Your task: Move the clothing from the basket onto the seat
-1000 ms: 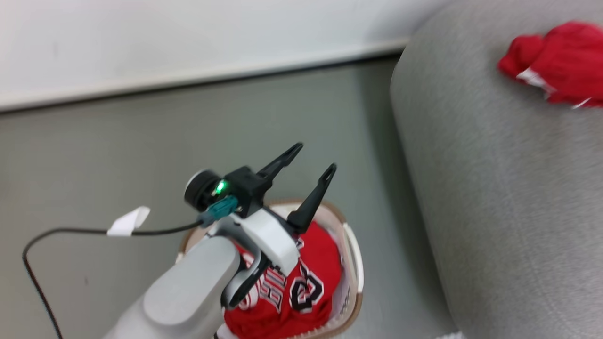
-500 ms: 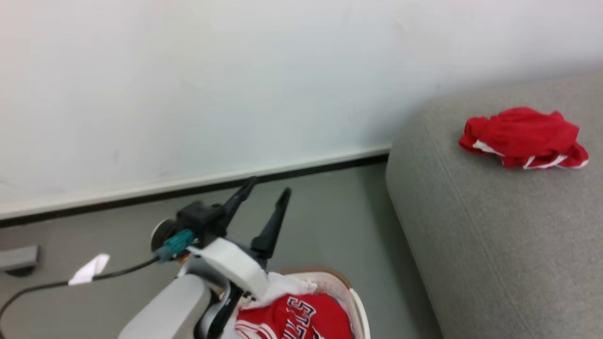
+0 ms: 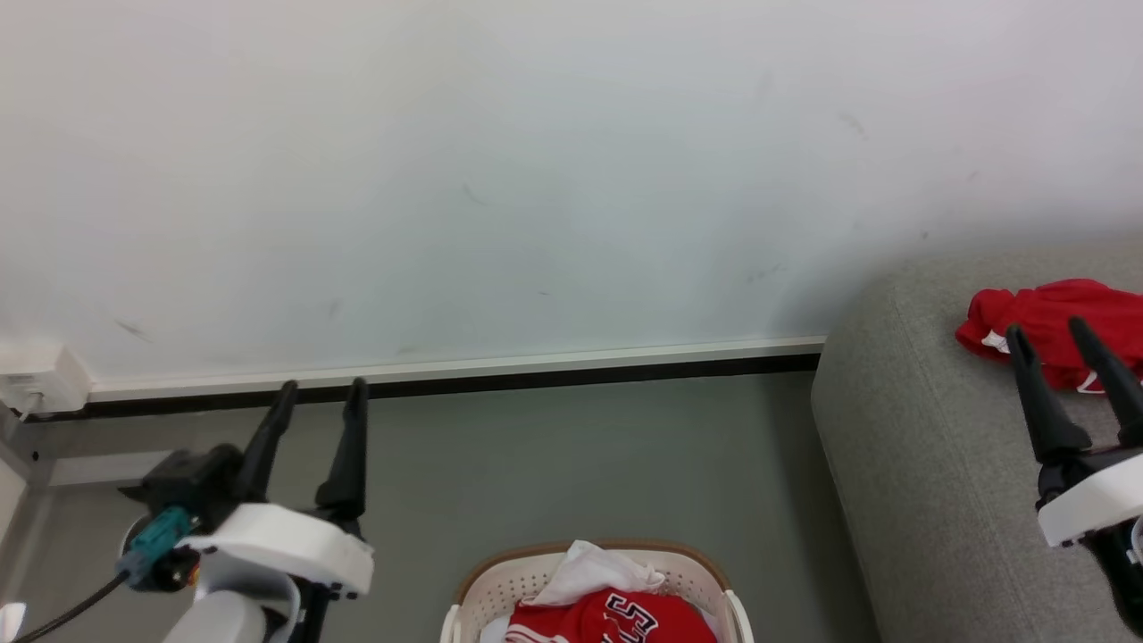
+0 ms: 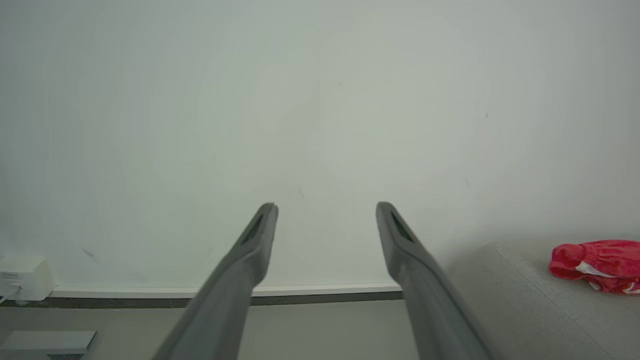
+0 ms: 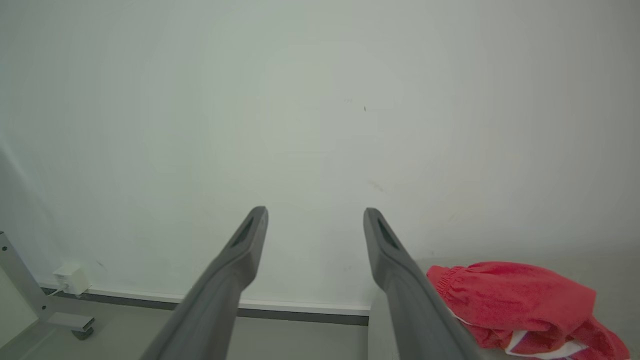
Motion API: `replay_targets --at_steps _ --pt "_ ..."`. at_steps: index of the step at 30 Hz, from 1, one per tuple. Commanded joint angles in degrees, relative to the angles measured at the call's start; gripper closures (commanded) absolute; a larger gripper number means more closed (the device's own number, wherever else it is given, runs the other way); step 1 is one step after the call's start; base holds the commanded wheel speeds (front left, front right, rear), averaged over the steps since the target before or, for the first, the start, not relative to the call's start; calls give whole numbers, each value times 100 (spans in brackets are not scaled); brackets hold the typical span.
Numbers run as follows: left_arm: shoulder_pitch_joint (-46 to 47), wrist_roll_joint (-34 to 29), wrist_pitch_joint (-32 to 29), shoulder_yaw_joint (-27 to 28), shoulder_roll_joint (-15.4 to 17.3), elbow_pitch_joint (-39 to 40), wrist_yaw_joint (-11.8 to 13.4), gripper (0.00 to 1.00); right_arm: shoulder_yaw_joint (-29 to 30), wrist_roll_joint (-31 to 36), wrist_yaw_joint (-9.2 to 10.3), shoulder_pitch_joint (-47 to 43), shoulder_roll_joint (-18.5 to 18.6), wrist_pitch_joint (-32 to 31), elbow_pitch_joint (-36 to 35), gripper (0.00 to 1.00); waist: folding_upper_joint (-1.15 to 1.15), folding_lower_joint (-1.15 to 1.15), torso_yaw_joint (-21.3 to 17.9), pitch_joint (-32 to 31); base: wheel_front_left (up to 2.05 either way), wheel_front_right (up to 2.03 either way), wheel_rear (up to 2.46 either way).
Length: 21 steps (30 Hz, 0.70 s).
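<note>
Pale wall (image 3: 536, 179) forms the far background and meets a grey-green floor (image 3: 580, 464) along a white-and-black skirting strip (image 3: 536, 364). To the right of the floor stands the seat (image 3: 929, 482), a grey woven sofa with a rounded corner and the largest object shown. At the near edge of the head view, in the centre, the basket (image 3: 471, 594) sits on the floor, apart from the seat; it is cream, perforated and brown-rimmed. Inside it lies a red jersey (image 3: 625, 625) with black-and-white lettering, and a white cloth (image 3: 585, 567) is bunched at its far side. A crumpled red garment (image 3: 1054, 308) with white trim rests on top of the seat at the far right, near the wall. The left gripper (image 3: 321, 388) is raised at the near left, left of the basket, with its fingers pointing toward the wall. Its jaws are spread wide and hold nothing. The right gripper (image 3: 1044, 327) is raised at the near right over the seat, with the crumpled red garment just beyond its fingertips. Its jaws are likewise wide apart and empty. A small white box (image 3: 40, 379) is mounted low on the wall at the far left.
</note>
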State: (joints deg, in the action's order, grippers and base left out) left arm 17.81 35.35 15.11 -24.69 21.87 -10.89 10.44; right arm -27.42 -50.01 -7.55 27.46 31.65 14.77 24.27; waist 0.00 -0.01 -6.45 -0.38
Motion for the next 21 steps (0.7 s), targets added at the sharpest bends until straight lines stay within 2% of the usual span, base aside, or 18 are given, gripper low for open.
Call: replay_targets --at_steps 1,6,9,14,21 --pt "-209 -95 5 138 -2 47 42 0 145 129 12 -233 -75 44 -75 0 0 1 74 -34 0 0 0" --pt "-918 -320 4 867 -246 353 160 0 1079 886 12 -1125 -739 41 -682 0 0 1 188 -68 0 0 0" --pt "-1289 -495 4 1365 -565 597 121 0 1510 1334 12 -1560 -1154 42 -1058 0 0 1 240 -78 0 0 0" --pt "-1783 -1010 5 2023 -1087 732 -103 0 1787 1867 12 -2095 -1714 44 -1154 0 0 1 313 -64 0 0 0" --pt "-2052 -1751 5 2389 -1530 584 -463 0 1844 2306 12 -2281 -2017 44 -1112 0 0 1 354 -37 0 0 0"
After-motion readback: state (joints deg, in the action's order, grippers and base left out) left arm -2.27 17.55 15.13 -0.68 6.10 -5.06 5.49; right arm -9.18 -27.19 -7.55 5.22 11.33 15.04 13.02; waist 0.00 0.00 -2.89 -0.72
